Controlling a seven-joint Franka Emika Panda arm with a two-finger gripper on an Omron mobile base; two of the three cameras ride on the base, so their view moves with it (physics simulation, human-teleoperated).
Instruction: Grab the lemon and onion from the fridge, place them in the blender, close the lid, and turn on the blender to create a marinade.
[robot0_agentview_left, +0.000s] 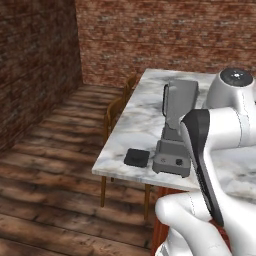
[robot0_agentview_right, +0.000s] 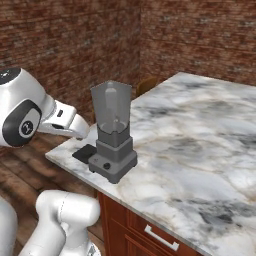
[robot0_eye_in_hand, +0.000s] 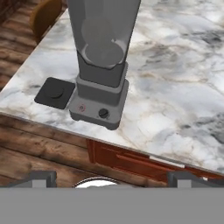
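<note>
- We are seeing the grey translucent square blender jar on its dark grey base (robot0_agentview_left: 174, 131) standing upright near the corner of the white-and-grey marbled surface (robot0_agentview_right: 200, 145); the same blender (robot0_agentview_right: 113, 134) is appearing in the right base view and close up in the hand view (robot0_eye_in_hand: 103, 65).
- We are finding the jar's mouth uncovered, with no yellow fruit showing inside it.
- We are seeing the small flat black square lid (robot0_agentview_left: 137, 157) lying on the surface just beside the blender's base, towards the surface edge (robot0_eye_in_hand: 55, 92).
- We are noting two small round buttons (robot0_eye_in_hand: 103, 113) on the front of the base.
- We are seeing a brown wooden chair (robot0_agentview_left: 114, 117) standing at the far side of the surface, on a plank floor before brick walls.
- We are seeing the tool's two dark finger tips (robot0_eye_in_hand: 109, 179) set wide apart at the bottom of the hand view, with nothing between them.
</note>
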